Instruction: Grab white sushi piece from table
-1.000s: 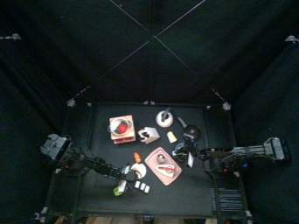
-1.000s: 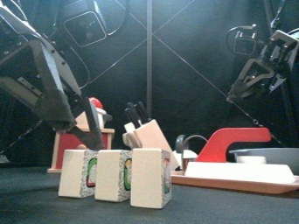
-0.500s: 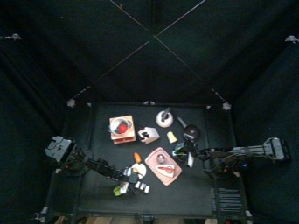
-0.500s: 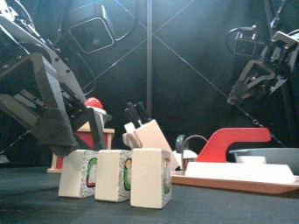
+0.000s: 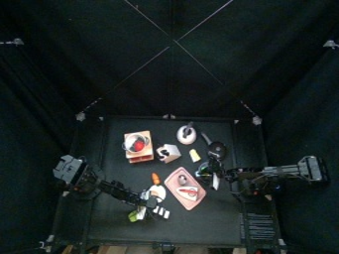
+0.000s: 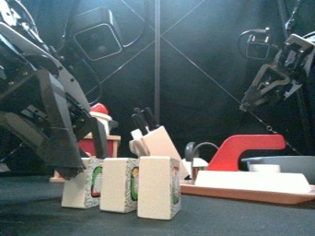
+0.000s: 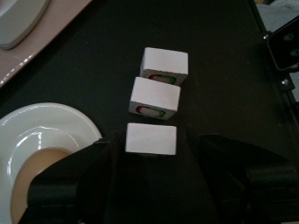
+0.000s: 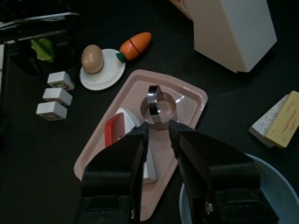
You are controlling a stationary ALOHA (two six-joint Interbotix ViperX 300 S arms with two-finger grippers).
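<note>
Three white sushi pieces stand in a row on the black table (image 5: 113,159), near its front edge. In the front view the left one (image 6: 83,184) is partly behind my left gripper (image 6: 72,157), which hangs right over it. In the left wrist view the nearest white sushi piece (image 7: 152,140) lies between the two wide-open jaws of the left gripper (image 7: 158,144), and I cannot tell whether they touch it. The other two pieces (image 7: 156,96) lie beyond. My right gripper (image 8: 162,131) hovers over a bowl to the right of a pink tray (image 8: 187,92), a narrow gap between its jaws, holding nothing.
A knife block (image 6: 154,140) and a red box (image 5: 137,145) stand behind the sushi row. The pink tray (image 6: 252,191) lies to the right. A white plate (image 7: 41,144) sits beside the sushi. An egg (image 8: 91,58), a carrot (image 8: 136,41) and a cheese wedge (image 8: 278,120) lie nearby.
My left gripper has come down and forward over the leftmost sushi piece, still open. The right arm has not moved.
</note>
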